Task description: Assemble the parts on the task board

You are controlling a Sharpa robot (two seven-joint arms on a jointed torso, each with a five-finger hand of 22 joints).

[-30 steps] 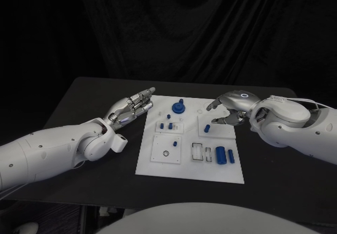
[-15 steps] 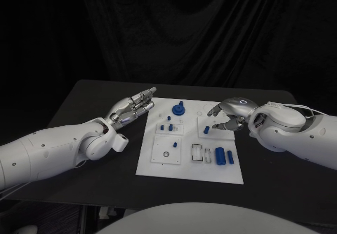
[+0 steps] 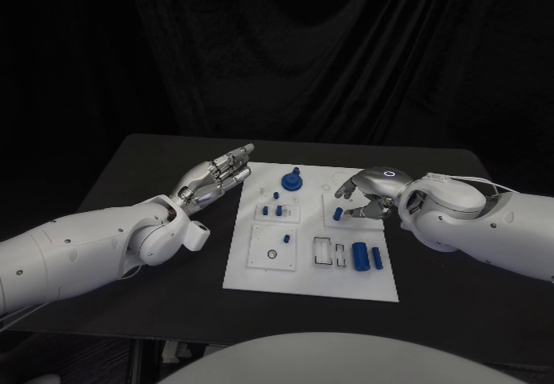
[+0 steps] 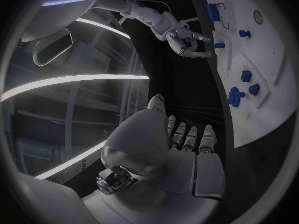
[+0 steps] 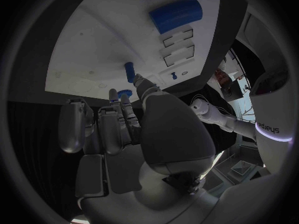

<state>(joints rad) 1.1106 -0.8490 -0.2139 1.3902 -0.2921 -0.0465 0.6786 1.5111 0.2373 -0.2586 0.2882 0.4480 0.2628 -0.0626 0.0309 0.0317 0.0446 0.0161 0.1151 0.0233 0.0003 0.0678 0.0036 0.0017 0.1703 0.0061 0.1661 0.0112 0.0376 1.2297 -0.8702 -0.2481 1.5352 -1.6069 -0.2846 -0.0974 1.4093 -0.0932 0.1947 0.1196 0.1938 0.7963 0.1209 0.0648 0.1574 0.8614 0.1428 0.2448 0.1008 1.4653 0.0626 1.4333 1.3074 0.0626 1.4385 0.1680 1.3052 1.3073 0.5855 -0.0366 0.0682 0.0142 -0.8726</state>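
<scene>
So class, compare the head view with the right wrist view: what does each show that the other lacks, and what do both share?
Head view alone: the open left robot hand beside the board, and the blue round knobbed part at the board's far end. Right wrist view alone: the palm side of the right robot hand. Both: the white task board, the big blue cylinder and the small blue peg near the right fingertips.

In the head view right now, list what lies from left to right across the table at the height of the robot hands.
Left robot hand → blue knob-shaped part standing on the task board → small blue peg → right robot hand.
</scene>
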